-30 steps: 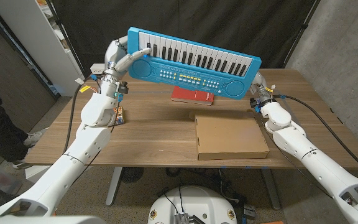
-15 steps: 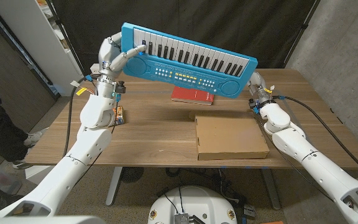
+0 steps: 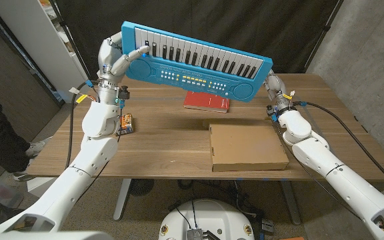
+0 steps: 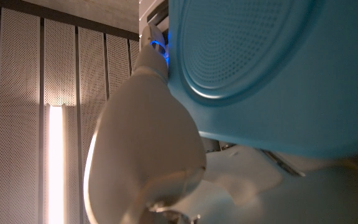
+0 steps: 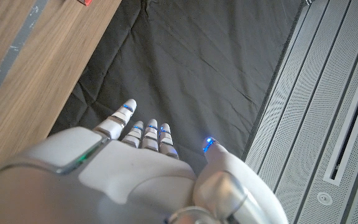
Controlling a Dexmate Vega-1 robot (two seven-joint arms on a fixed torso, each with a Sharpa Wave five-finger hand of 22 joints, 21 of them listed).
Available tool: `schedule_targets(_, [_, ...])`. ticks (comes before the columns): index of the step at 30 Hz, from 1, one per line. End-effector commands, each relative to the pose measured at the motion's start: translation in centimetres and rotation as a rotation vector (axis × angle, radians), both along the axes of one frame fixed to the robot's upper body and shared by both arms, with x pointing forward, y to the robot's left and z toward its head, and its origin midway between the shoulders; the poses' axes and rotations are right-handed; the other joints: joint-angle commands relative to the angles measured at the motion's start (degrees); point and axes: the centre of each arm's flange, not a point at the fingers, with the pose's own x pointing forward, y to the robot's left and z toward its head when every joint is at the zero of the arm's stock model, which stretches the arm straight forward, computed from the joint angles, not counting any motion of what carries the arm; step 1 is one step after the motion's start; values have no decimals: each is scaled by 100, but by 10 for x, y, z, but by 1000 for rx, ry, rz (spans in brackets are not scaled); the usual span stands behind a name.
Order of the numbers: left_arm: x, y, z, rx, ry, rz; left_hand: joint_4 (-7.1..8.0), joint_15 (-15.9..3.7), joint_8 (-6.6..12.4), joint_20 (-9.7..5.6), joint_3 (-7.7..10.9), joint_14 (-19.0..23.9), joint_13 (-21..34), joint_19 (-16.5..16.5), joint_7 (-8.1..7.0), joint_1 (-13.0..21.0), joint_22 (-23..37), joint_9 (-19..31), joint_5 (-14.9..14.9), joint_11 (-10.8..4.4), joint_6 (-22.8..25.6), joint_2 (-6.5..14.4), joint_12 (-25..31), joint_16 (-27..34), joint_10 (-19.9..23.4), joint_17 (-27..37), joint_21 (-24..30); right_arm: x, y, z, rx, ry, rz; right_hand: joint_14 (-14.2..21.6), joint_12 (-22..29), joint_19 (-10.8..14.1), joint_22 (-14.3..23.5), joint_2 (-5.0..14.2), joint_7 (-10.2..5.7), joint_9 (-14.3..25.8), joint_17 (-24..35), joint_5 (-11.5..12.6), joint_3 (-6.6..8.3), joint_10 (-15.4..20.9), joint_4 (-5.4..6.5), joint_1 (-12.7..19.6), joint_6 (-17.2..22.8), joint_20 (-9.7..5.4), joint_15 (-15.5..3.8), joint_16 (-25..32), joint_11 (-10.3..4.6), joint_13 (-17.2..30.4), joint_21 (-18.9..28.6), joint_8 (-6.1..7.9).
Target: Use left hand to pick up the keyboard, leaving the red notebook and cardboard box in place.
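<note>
Head view: keyboard (image 3: 195, 61) held in the air above the far side of the worktop (image 3: 165, 143), tilted, its 9 o'clock end higher than its 3 o'clock end, keys facing the camera. Left hand (image 3: 115, 61) grips the 9 o'clock end, one finger laid across the front near the first keys. Red notebook (image 3: 207, 102) lies on the worktop under the keyboard, toward 12 o'clock. Cardboard box (image 3: 247, 145) lies flat just nearer than the notebook, toward 3 o'clock of centre. A small colourful item (image 3: 127, 123) sits on the worktop beside the left forearm. Right hand (image 3: 273, 83) stands at the far 3 o'clock edge, partly behind the keyboard's low end; cannot tell whether it touches it.

Left wrist view: the blue front of the keyboard (image 4: 272, 68), with a round perforated grille, presses close against the left hand (image 4: 148, 149).

Right wrist view: right hand (image 5: 148, 155) holds nothing, fingers (image 5: 149, 134) extended and lying side by side, with the worktop edge (image 5: 30, 68) alongside.
</note>
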Motion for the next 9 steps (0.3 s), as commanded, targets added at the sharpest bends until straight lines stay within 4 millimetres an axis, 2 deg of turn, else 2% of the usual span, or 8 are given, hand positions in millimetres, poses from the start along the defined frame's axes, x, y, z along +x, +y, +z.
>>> schedule_targets(1, [6,17,2,9,-25,-15,141,-1365,-6,-597,184,1300,24,507,-559,372,10,2,29,-807,1551,498,-25,4,809,20,71,-29,5,0,-5,-44,-66,32,16,68,19,97,16,22,-8,28,-5,67,-40,60,50,-194,-9,-7,8,32,12,18])
schedule_targets(9, [21,9,3,29,20,-21,137,-1375,-24,-603,186,1302,33,490,-562,373,4,3,29,-800,1571,493,-47,-1,821,25,122,-34,-3,-18,33,-13,-88,43,16,78,19,93,13,21,-10,32,-5,75,-43,60,58,-202,-22,-8,5,32,12,17])
